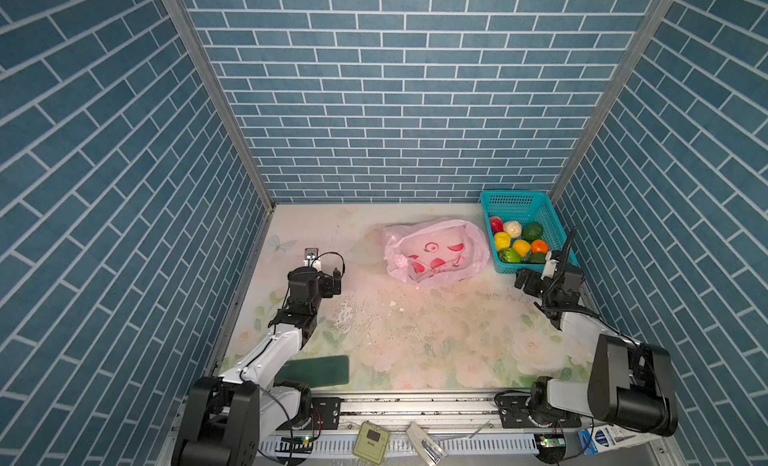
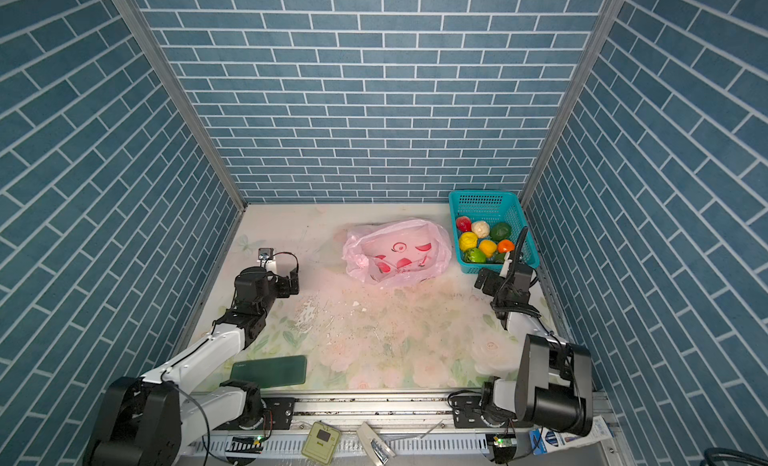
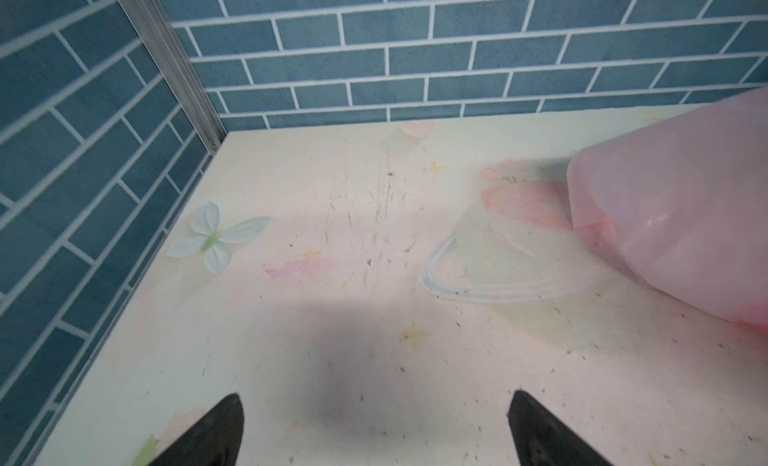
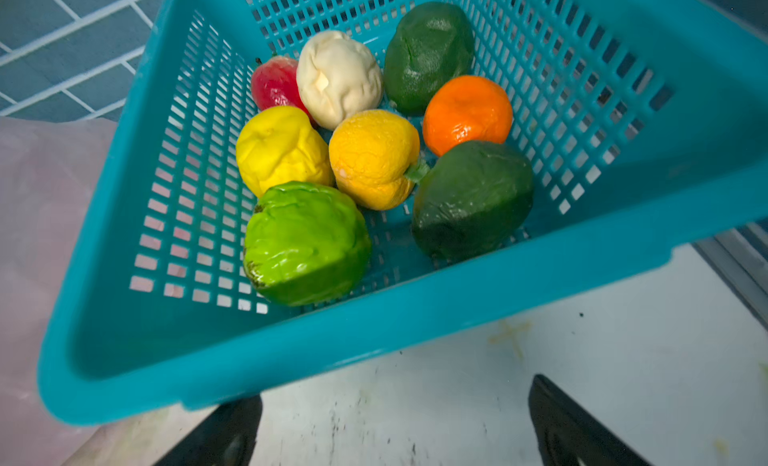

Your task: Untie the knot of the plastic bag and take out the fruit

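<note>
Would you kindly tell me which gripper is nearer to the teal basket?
Right. The right gripper, open, is just short of the near rim of the basket. The left gripper, also open, is far off, on the other side of the plastic bag.

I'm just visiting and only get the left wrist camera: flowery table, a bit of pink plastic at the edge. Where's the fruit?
Observer: Eight pieces of fruit sit in the teal basket, at the far right corner of the table.
Operator: Anything left in the pink bag?
Observer: In both top views the plastic bag lies open beside the basket; no fruit shows in it.
Operator: And the other claw?
Observer: The right gripper hovers open in front of the basket, holding nothing.
</note>
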Tool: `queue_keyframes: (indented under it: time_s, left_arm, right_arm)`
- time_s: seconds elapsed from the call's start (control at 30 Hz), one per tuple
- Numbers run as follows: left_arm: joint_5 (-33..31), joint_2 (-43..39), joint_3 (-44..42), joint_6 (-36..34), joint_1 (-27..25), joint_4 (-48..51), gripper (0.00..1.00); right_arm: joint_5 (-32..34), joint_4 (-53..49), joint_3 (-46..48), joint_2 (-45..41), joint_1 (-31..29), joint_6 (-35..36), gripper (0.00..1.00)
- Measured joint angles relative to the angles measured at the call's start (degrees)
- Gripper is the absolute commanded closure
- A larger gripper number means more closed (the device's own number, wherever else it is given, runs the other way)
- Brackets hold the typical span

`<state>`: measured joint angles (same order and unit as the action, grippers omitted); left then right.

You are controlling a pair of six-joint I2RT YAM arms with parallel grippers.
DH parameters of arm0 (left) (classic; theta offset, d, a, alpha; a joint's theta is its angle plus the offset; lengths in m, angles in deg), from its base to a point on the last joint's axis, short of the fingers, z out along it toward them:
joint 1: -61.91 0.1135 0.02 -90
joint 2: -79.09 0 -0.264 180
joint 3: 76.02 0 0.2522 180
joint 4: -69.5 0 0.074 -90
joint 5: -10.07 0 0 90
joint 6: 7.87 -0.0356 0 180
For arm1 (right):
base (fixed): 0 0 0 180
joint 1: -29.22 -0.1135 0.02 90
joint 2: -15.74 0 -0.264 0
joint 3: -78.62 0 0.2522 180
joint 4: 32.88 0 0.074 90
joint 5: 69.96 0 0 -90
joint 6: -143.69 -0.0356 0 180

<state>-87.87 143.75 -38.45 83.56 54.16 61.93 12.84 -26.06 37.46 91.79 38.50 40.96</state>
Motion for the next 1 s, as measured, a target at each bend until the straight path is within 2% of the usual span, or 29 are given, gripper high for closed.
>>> queue_keyframes:
  time_s: [0.2, 0.37, 0.53, 0.67, 0.77, 1.0]
  left_arm:
    - [-1.9, 6.3, -4.0, -1.8, 2.4, -11.1, 0.00]
    - [-2.7, 12.2, -4.2, -2.8, 3.5, -16.3, 0.00]
    - [-3.2, 17.1, -5.3, -3.0, 4.7, -26.7, 0.00]
    - [-3.3, 19.6, -6.8, -3.1, 4.8, -31.2, 0.00]
    - [-3.5, 21.8, -7.0, -3.1, 4.8, -34.7, 0.00]
    - [-3.7, 22.6, -6.9, -3.2, 4.8, -35.7, 0.00]
  right_arm:
    - [0.7, 9.9, 2.2, 3.7, 0.0, 2.1, 0.01]
    - [0.5, 17.9, 3.4, 6.7, 0.0, 2.5, 0.01]
    - [0.0, 23.8, 5.8, 7.2, -0.3, 3.0, 0.01]
    - [-0.1, 32.0, 8.3, 10.9, -0.8, 3.4, 0.01]
    - [0.1, 33.2, 9.3, 12.1, -1.2, 3.7, 0.01]
    - [2.3, 33.9, 9.2, 12.1, -2.3, 3.8, 0.01]
